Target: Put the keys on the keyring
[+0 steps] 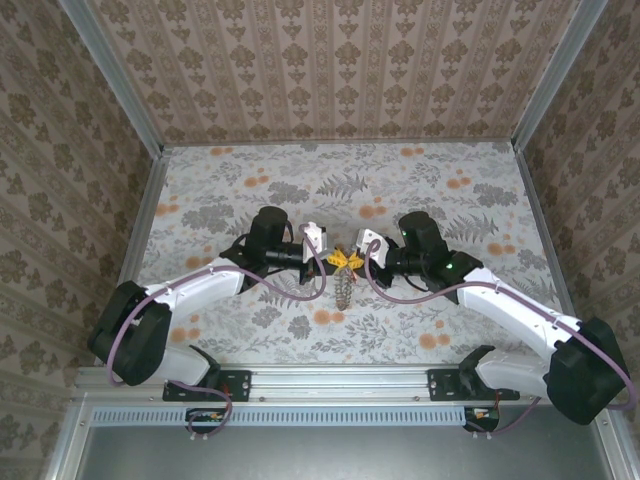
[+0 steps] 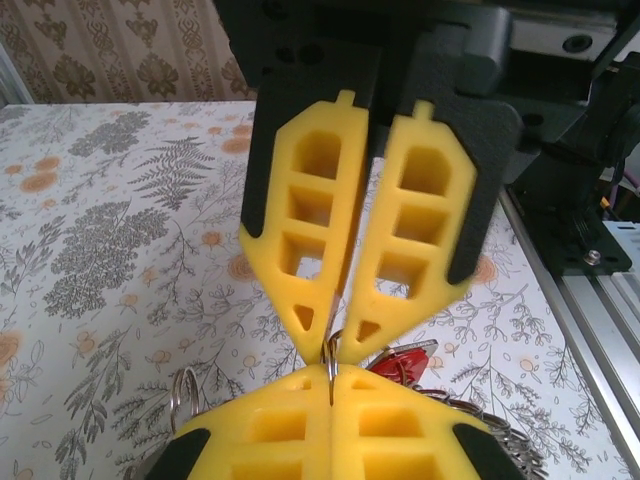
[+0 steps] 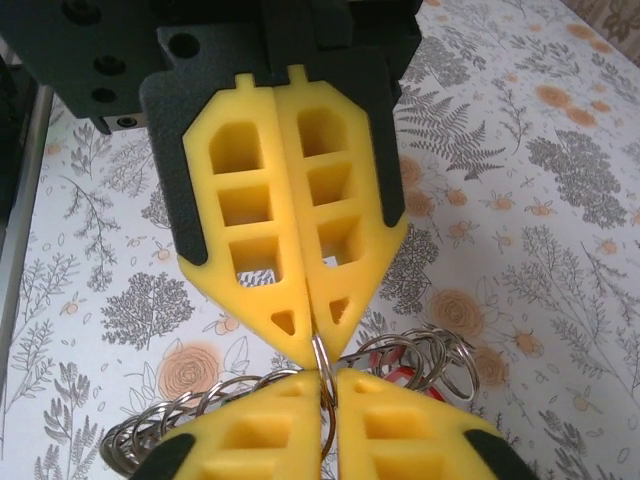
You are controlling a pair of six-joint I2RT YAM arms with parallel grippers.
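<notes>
The left gripper and the right gripper, both with yellow lattice foam fingers, meet tip to tip at mid-table. The left is pinched tight and the right is closing on one thin silver wire loop, probably to steady it for threading. The brownish toothed keyring extends toward 6 o'clock, and a red-headed metal key sits beside the tips. The floral-patterned table offers room from 9 through 3 o'clock, but the near edge is close.

Red key head half hidden behind right tool; ring bunch cut off at bottom edge.
</notes>
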